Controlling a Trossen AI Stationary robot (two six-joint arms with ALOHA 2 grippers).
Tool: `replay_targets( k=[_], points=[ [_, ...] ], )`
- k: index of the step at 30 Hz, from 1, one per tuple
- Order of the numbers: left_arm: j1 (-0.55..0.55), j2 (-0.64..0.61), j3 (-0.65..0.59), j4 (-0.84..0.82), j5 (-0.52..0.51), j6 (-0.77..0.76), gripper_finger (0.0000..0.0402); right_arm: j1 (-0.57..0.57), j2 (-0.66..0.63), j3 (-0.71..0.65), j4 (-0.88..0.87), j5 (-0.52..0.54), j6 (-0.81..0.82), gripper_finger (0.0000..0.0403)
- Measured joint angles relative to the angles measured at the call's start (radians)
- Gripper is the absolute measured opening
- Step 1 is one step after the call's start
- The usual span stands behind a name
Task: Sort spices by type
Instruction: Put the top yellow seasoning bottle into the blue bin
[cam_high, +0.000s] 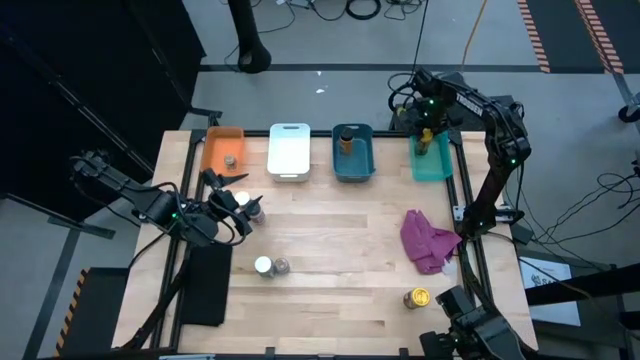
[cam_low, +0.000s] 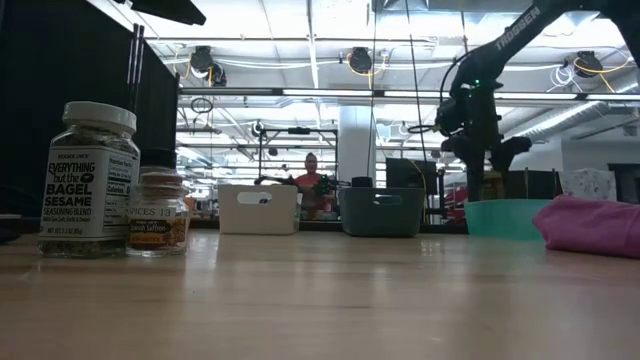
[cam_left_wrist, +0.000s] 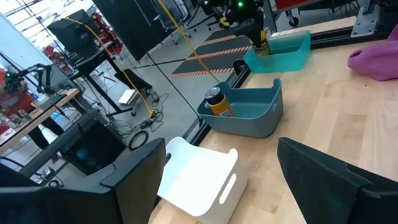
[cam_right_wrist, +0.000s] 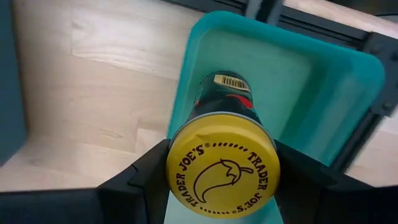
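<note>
Nearest on the counter (cam_high: 330, 250), unsorted spices (yellow-lidded jar (cam_high: 417, 298) near right). Left hand (cam_high: 236, 204) gaping, empty, beside another jar (cam_high: 256, 211). Far right, right hand (cam_right_wrist: 221, 168) clamped on yellow-lidded jar (cam_right_wrist: 222, 163) above teal bin (cam_right_wrist: 323, 81). Likely risk: toppling, if released tilted.

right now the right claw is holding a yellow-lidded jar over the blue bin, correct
Not quite. The right claw does grip the yellow-lidded jar, but it hangs over the teal bin, not the blue one. The right wrist view shows teal walls beneath the jar, and the high view agrees.
</note>
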Motion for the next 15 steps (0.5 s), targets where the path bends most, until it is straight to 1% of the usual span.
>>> replay_targets(
  k=[11,15],
  points=[
    [0.000,0.000,0.000,0.000,0.000,0.004,0.0315,0.000,0.000,-0.010,0.035,0.004,-0.006,0.0207],
    [0.000,0.000,0.000,0.000,0.000,0.004,0.0315,0.000,0.000,-0.010,0.040,0.007,-0.006,0.0218]
  ],
)
